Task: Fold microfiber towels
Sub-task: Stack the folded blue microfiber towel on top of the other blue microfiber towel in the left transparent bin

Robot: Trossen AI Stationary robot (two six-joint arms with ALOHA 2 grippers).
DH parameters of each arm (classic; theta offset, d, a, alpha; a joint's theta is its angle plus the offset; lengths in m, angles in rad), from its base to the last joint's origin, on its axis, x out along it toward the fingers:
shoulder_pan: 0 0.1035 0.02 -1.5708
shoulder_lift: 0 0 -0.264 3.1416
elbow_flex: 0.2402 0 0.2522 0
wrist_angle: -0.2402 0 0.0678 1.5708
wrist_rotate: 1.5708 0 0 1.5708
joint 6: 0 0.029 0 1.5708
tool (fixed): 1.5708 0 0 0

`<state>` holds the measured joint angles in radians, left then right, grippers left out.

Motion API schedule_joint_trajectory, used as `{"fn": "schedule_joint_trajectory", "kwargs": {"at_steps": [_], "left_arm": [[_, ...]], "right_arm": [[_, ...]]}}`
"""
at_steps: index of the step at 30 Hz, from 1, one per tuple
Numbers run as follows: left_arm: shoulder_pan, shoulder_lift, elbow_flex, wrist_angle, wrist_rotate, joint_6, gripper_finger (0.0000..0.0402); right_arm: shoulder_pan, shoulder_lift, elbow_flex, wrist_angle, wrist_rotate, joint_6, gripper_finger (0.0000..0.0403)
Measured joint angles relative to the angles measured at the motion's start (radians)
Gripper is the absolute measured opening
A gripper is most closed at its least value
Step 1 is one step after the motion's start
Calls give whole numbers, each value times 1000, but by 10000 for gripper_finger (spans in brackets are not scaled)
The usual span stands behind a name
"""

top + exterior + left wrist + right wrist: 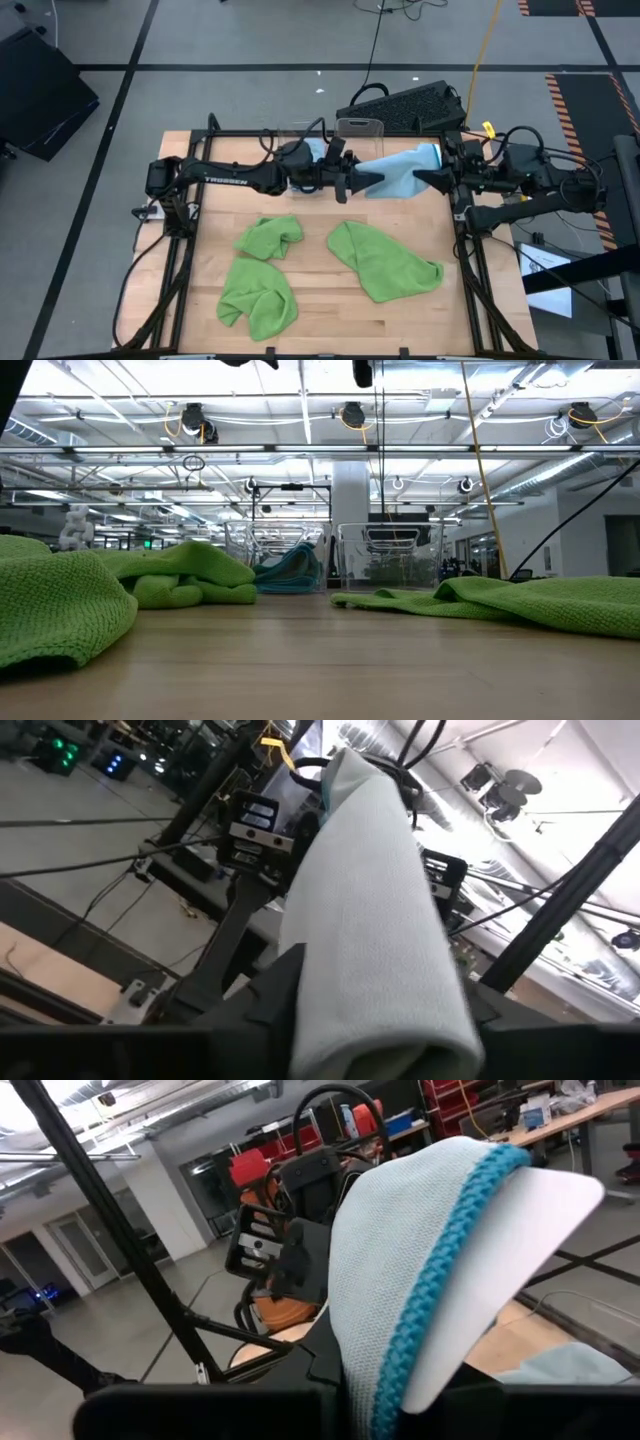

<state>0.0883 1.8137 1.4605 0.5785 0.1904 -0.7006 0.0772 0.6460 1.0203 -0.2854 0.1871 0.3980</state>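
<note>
Left claw [352, 184]: above the far middle of the table, pointing toward the right arm; its fingers are clamped on one end of the light blue towel, which fills the left wrist view between the two dark fingers.
Right claw [428, 178]: above the far right of the table, facing the left claw; clamped on the opposite end of the same towel, whose darker blue stitched hem [440, 1270] runs across the right wrist view.
Light blue towel [398, 170]: held off the table, stretched between the two claws, sagging a little in the middle.
Green towels: three, all lying crumpled on the wooden table [330, 320]. One [272, 236] left of centre; one [258, 295] nearer the front edge, touching the first; one [385, 262] right of centre, spread wider and apart from the other two.
Clear bins: two [360, 128] at the far edge of the table, behind the arms; in the low view one [290, 565] holds a bluish cloth heap.
Bulky object: dark, beyond the far edge of the table.
</note>
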Motion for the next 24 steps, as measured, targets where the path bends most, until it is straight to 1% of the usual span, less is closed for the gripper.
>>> {"fn": "schedule_joint_trajectory", "kwargs": {"at_steps": [3, 6, 9, 12, 15, 20, 23, 24], "left_arm": [[0, 0, 0, -8, -15, 8, 110], [2, 0, 0, -8, -17, 8, 83], [7, 0, 0, -15, -17, 8, 68], [15, 0, 0, -52, -17, -8, 70], [34, 0, -1, -96, -13, -41, 97], [71, -35, -2, -114, 25, -68, 176], [100, -61, 1, -181, 47, -79, 215], [114, -75, 1, -226, 58, -85, 226]], "right_arm": [[0, 0, 0, 8, 0, -1, 20], [0, 0, 0, 14, 0, -1, 20], [0, 0, 0, 22, 0, 0, 20], [0, 1, 0, 22, 0, 0, 20], [0, 1, 0, 27, 18, 10, 20], [0, 0, 0, 29, 100, 64, 20], [0, 12, 0, 39, 155, 90, 20], [0, 14, 0, 44, 179, 93, 20]]}}
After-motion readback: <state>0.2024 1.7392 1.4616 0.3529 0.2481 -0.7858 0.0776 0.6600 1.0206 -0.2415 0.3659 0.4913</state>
